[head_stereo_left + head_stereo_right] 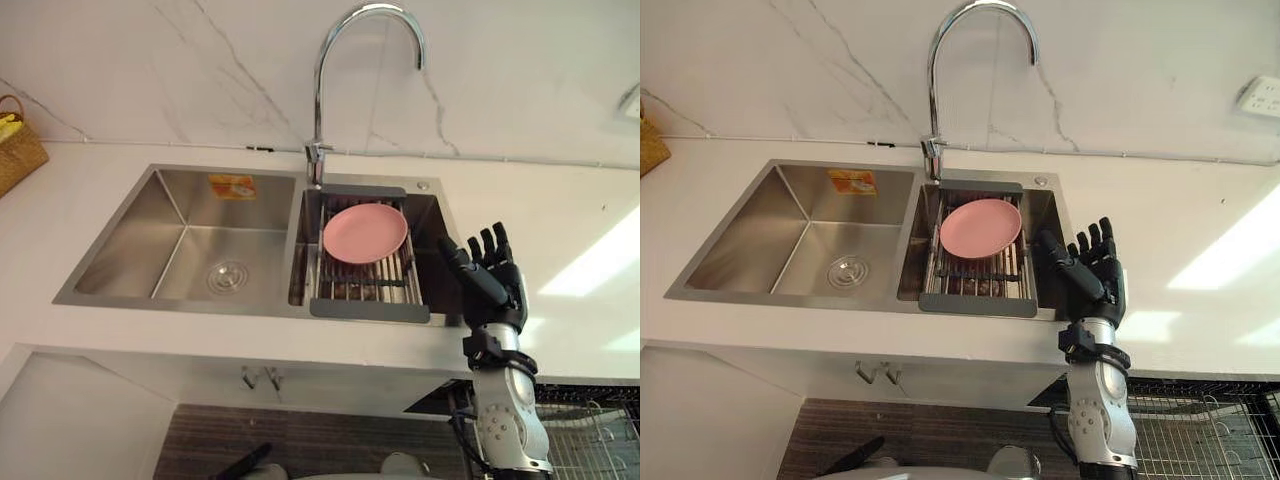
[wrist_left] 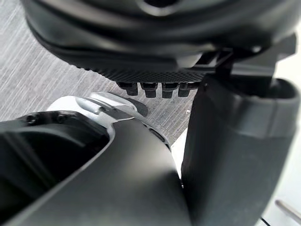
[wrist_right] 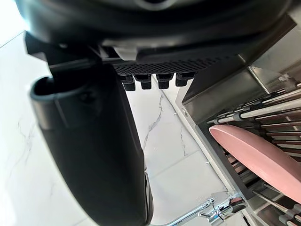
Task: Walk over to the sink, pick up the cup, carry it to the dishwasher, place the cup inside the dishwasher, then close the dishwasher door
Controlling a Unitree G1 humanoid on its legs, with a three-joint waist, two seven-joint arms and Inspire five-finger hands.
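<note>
Cup: position can't be told. Nearest, at lower right, the dishwasher's wire basket (image 1: 590, 440) is seen under the counter (image 1: 560, 220) edge. The left hand (image 2: 150, 47) is hung low over the floor (image 2: 37, 70), fingers prob. straight, nothing held. The right hand (image 1: 490, 275) is raised just beside the sink (image 1: 180, 250) at its right rim, fingers straight and apart, nothing held. A drain rack (image 1: 365, 290) is set in the right basin, w/ a pink plate (image 1: 365, 232) laid on it. Behind, a faucet (image 1: 330, 60) is mounted; a wicker basket (image 1: 18, 150) is seen far left.
</note>
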